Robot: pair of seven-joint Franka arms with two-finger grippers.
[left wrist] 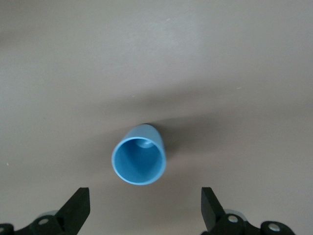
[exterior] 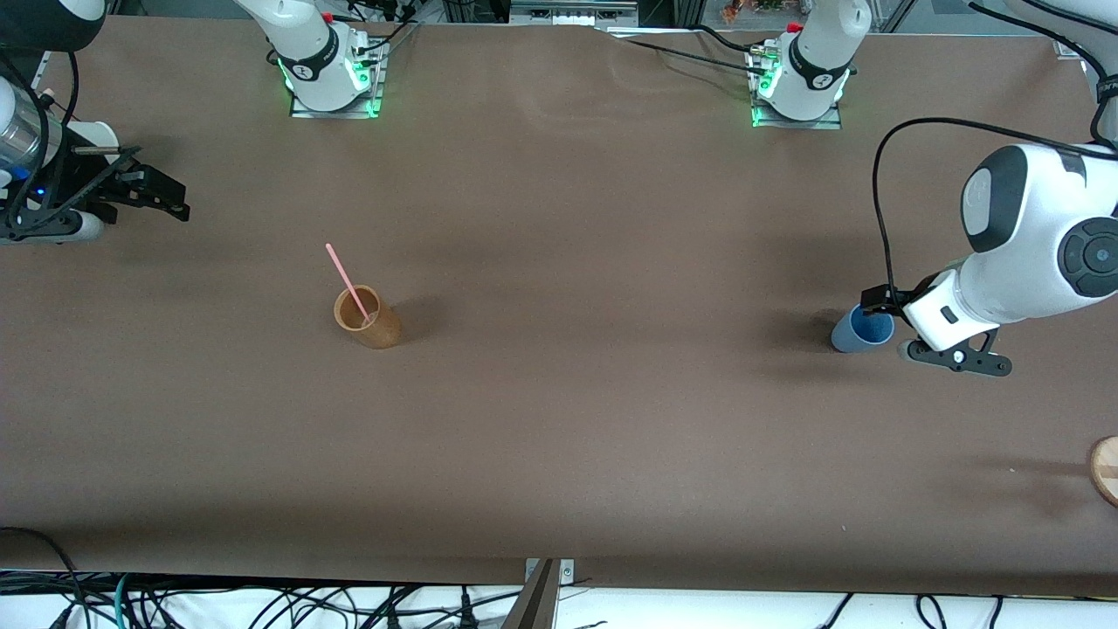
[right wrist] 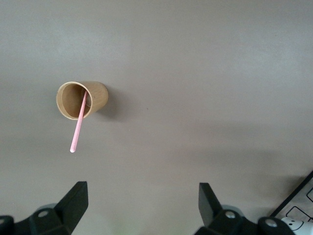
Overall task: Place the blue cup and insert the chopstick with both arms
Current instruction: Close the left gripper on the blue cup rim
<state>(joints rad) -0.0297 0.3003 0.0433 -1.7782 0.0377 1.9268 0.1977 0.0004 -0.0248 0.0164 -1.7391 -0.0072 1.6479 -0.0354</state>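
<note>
My left gripper [left wrist: 145, 210] hangs open over the blue cup [exterior: 863, 329] near the bench's left-arm edge; it looks light and slick, so I'd pinch its wall. My right gripper [right wrist: 142, 210] waits open; the chopstick [exterior: 348, 283] stands in the wooden cup [exterior: 368, 320].

A wide brown desk [exterior: 559, 437] fills the scene under soft, even light. Along its nearer edge, tangled black cables [exterior: 262, 603] lie on a white floor.

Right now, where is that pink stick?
The chopstick stands leaning in the tan wooden cup, toward the right arm's end of the table, far from the blue cup near the left gripper.
</note>
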